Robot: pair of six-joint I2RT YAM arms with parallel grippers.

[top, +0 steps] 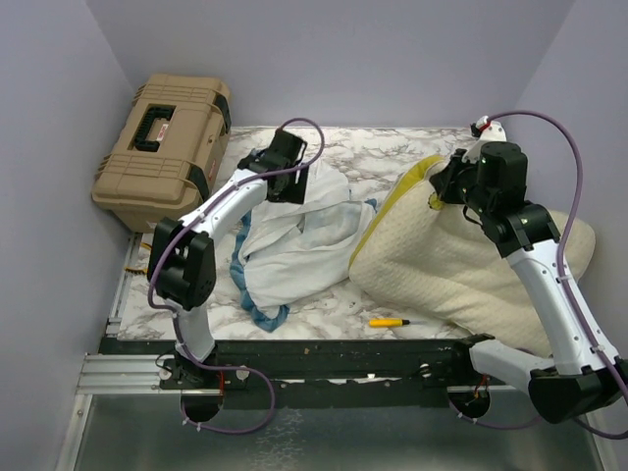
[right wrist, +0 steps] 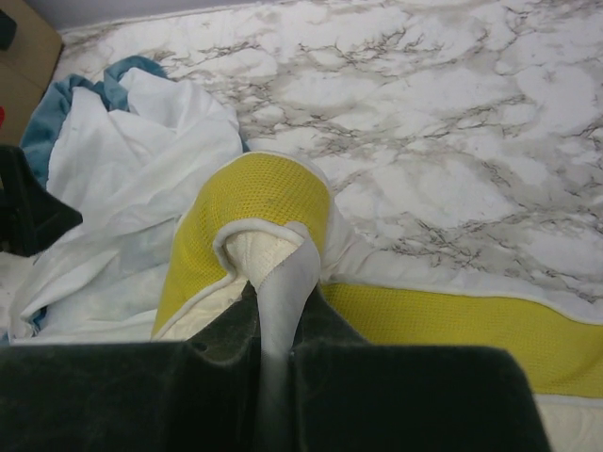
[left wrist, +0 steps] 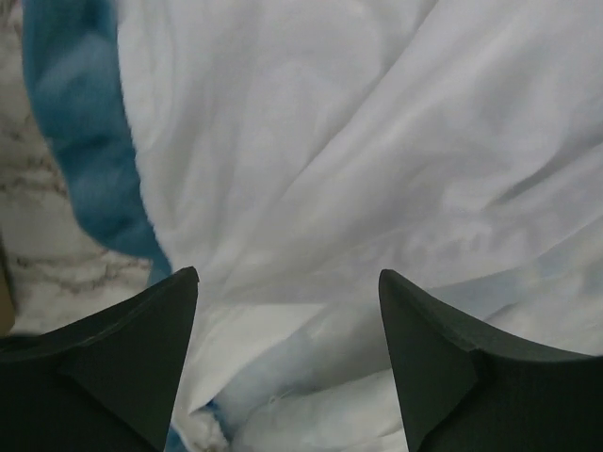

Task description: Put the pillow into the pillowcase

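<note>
Marble-patterned table [top: 392,157] fills the space between plain lilac walls, with a tan hard case [top: 162,147] standing off its far left corner. The pillowcase [top: 294,245] lies crumpled on the left-centre of the table, its plain white inside turned outward and its blue trim [top: 257,304] trailing toward the near edge. The pillow [top: 461,260] covers the right half of the table, running from the middle toward the near right corner, wholly outside the pillowcase. Its mustard band faces the pillowcase, and the two fabrics meet near the table's middle. A small yellow-handled screwdriver [top: 389,322] lies on the marble just beside the pillow's near edge.

The left hand [top: 287,184] hangs over the far part of the pillowcase. In the left wrist view its two dark fingers [left wrist: 122,358] stand well apart, with nothing between them but white cloth below.

The right hand [top: 442,191] is at the pillow's far left corner. In the right wrist view the right hand [right wrist: 278,330] is closed on the pale piping where the yellow band [right wrist: 254,198] curls up off the table.
</note>
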